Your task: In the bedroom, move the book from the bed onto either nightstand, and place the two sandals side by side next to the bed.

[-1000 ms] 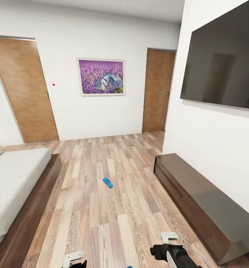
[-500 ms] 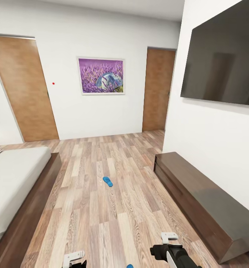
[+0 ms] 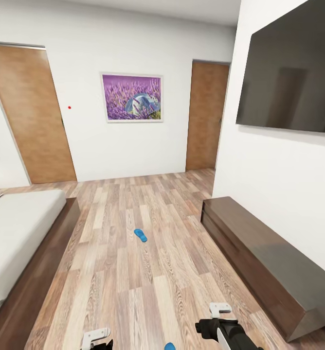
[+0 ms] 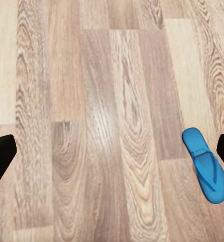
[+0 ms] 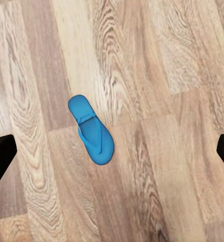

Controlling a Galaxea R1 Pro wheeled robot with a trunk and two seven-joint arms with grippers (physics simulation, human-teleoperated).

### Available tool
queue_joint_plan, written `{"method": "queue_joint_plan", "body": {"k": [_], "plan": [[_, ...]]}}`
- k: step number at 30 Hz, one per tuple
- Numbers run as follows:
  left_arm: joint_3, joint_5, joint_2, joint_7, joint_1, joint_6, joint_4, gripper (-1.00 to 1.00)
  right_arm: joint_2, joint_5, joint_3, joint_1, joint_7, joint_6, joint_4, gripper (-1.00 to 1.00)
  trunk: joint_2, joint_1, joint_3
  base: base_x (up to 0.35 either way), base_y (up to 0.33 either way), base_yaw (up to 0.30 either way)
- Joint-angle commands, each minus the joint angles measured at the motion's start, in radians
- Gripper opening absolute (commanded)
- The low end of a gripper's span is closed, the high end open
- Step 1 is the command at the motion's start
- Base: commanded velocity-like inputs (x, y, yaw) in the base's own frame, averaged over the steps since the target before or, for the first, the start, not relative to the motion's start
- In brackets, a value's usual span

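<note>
Near sandal: flat on floor planks; likely light, floppy, best pinched at an edge.
Left gripper: fingers spread, empty.
Right gripper: fingers spread, empty.

Bottom edge of my head view: my right arm is chunky black with a white panel, and both grippers, left and right, have pale grey brackets.
</note>
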Motion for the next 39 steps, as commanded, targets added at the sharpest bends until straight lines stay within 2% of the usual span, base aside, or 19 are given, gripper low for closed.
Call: {"method": "queue_joint_plan", "body": {"k": [1,39], "plan": [[0.001,0.006,-0.001,0.001,0.000,0.001,-0.001,1.00,0.000,0.001,0.001,0.000,0.000,0.005,-0.002,1.00,-0.008,0.004,-0.004,0.000,0.000,0.000],[0.001,0.006,-0.001,0.001,0.000,0.001,-0.001,1.00,0.000,0.001,0.001,0.000,0.002,0.003,-0.002,1.00,-0.274,0.150,-0.123,0.000,0.000,0.000]]}}
